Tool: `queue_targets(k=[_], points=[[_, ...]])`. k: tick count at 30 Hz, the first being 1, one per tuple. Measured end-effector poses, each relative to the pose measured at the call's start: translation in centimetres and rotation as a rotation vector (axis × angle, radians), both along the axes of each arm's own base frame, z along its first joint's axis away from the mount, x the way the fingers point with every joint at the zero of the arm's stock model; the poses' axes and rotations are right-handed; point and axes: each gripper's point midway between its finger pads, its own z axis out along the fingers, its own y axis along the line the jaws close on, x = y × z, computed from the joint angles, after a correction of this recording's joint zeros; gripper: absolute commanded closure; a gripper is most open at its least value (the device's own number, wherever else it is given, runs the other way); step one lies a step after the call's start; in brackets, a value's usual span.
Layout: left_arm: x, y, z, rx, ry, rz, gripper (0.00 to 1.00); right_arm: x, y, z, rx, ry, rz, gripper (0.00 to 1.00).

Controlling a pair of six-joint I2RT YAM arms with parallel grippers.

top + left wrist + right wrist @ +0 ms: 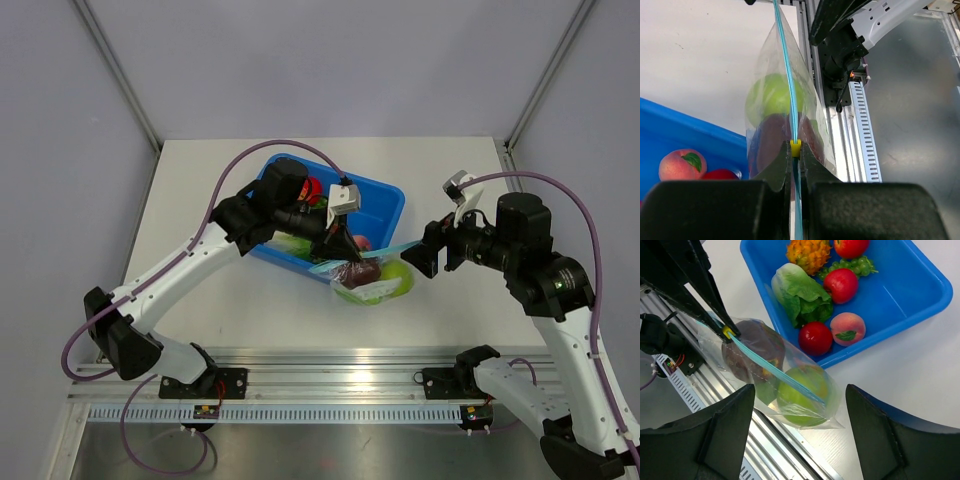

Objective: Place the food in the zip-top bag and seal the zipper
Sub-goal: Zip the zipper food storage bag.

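Note:
My left gripper [335, 245] [795, 160] is shut on the zipper [395, 249] [785, 50] [775, 372], right at its yellow slider [795, 148] [728, 332]. It holds the zip-top bag [378, 290] [765, 65] [837, 405] up by that strip at the tray's near side. In the bag are a green apple [398, 278] [767, 97] [800, 390] and a dark purple-red fruit [355, 273] [770, 140] [755, 347]. My right gripper [425, 252] [799, 392] is open at the bag's right end, fingers [725, 435] wide apart, touching nothing.
The blue tray [385, 195] [935, 285] behind the bag holds a pineapple [809, 252], lettuce [800, 295], red apples [841, 284], a peach [847, 327] [682, 162] and green grapes [852, 265]. An aluminium rail [330, 365] [860, 125] runs along the near table edge.

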Motion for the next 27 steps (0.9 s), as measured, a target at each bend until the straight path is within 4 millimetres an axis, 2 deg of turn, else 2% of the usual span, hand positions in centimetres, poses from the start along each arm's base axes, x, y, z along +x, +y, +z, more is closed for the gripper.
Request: queue_targets(k=[2, 3, 8, 9, 10, 12, 13, 20, 27], points=[[0.0, 0.0, 0.0, 0.001, 0.000, 0.001, 1.00, -0.3, 0.3, 0.1, 0.009, 0.004, 0.020, 0.24], [0.0, 0.0, 0.0, 0.002, 0.001, 0.001, 1.00, -0.4, 0.4, 0.1, 0.015, 0.006, 0.031, 0.31], [0.0, 0.0, 0.3, -0.003, -0.005, 0.002, 1.00, -0.7, 0.9, 0.1, 0.030, 0.019, 0.061, 0.51], [0.0, 0.0, 0.4, -0.003, -0.006, 0.002, 1.00, -0.8, 1.0, 0.1, 0.034, 0.022, 0.065, 0.57], [0.0, 0.0, 0.4, -0.003, -0.006, 0.002, 1.00, -0.9, 1.0, 0.2, 0.037, 0.024, 0.070, 0.76], [0.0, 0.0, 0.4, -0.003, -0.006, 0.002, 1.00, -1.0, 1.1, 0.1, 0.041, 0.029, 0.075, 0.94], [0.1, 0.0, 0.4, -0.005, -0.007, 0.002, 1.00, -1.0, 1.2, 0.1, 0.045, 0.034, 0.072, 1.00], [0.2, -0.2, 0.7, -0.018, -0.021, 0.001, 1.00, -0.4, 0.5, -0.1, 0.045, 0.031, -0.001, 1.00], [0.7, -0.5, 1.2, -0.038, -0.062, 0.004, 1.00, 1.1, -1.6, 0.9, 0.043, -0.028, -0.173, 1.00]])
